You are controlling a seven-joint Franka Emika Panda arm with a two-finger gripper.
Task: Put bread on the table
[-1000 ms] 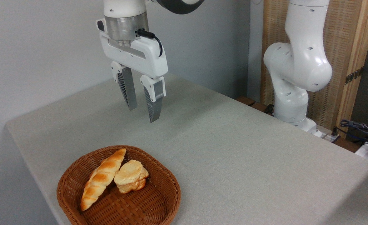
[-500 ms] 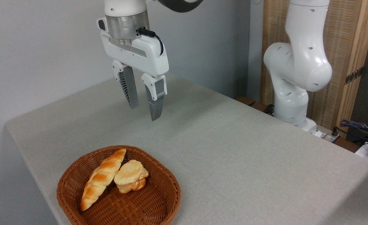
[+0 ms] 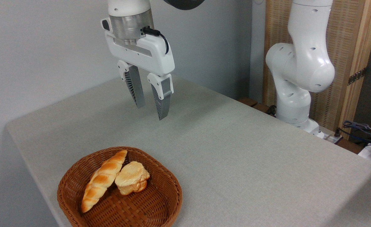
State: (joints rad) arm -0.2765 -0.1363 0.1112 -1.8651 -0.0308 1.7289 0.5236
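Note:
The bread (image 3: 102,180), a long twisted golden loaf with pale stripes, lies in the left part of a brown wicker basket (image 3: 160,206) at the front left of the grey table (image 3: 236,151). A short, pale round bun (image 3: 132,178) rests against its right side. My gripper (image 3: 151,112) hangs well above the table, behind and to the right of the basket. Its two grey ribbed fingers (image 3: 162,102) point down, stand apart and hold nothing.
The arm's white base (image 3: 294,94) stands at the table's far right edge in front of a wooden panel (image 3: 346,47). Cables (image 3: 362,129) lie at the far right. A grey wall runs behind the table.
My gripper has drifted a little to the right and slightly upward, staying open. The bread, bun and basket have not moved.

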